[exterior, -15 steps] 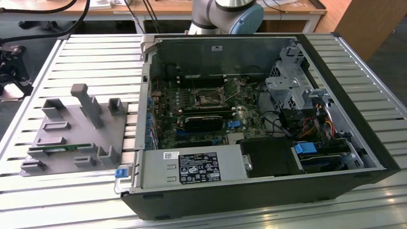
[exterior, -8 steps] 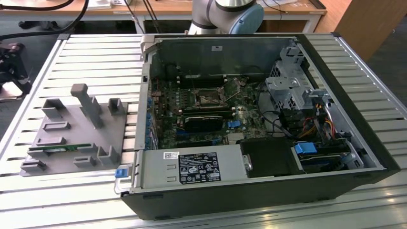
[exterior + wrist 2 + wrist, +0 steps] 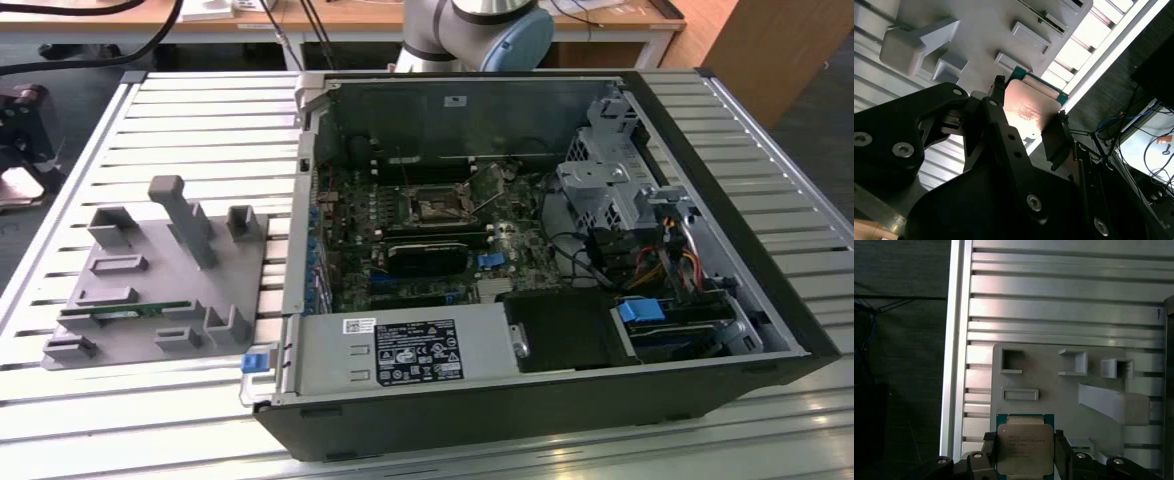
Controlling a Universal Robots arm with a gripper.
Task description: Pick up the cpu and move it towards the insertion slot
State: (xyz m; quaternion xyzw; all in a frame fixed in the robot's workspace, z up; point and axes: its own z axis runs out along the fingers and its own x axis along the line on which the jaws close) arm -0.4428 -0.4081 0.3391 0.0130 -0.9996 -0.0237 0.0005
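Pincer [image 3: 1025,456] clamped on the cpu [image 3: 1024,440] by opposite edges over the grey tray [image 3: 1054,395] on the table [image 3: 1054,290], insertion slot [image 3: 437,205] well apart at 3 o'clock of that tray in the exterior view.

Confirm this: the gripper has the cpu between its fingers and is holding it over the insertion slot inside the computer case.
Not quite. The gripper does have the cpu between its fingers, but it is over the grey tray on the slatted table, not over the insertion slot. The first wrist view shows this.

Exterior view high over table [image 3: 200,120] — both wrist views close, share tray [image 3: 1054,390].
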